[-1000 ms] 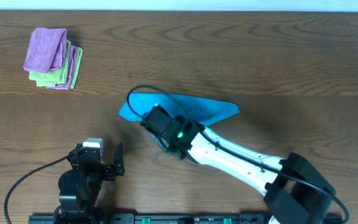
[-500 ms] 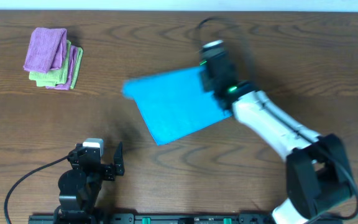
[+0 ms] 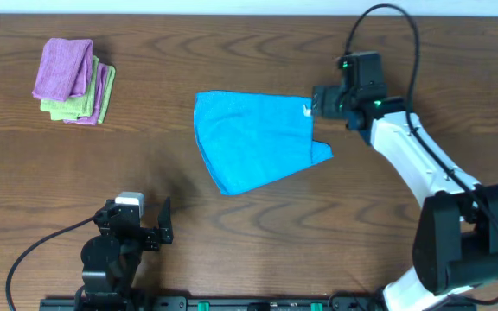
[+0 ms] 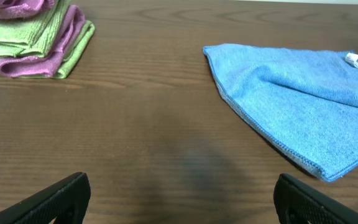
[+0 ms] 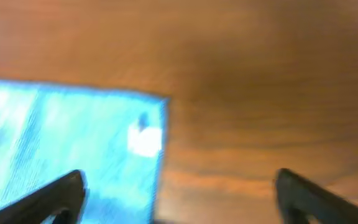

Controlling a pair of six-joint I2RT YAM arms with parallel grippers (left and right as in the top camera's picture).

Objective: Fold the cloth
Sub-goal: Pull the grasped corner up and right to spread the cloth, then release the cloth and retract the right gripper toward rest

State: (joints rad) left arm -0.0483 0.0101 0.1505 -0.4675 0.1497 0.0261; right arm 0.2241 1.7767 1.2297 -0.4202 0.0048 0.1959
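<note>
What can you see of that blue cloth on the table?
The blue cloth looks soft and towel-like, with a stitched hem and a small white tag at one corner. It lies on the wooden table in a lopsided fan shape, one ridge across it. The open right pincer is right by the tag corner.

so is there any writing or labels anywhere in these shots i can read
No text can be read.
The white tag on a corner of the blue cloth: too small in the overhead and left wrist views, blurred in the right wrist view.
The folded purple and green cloths: no lettering shows.
</note>
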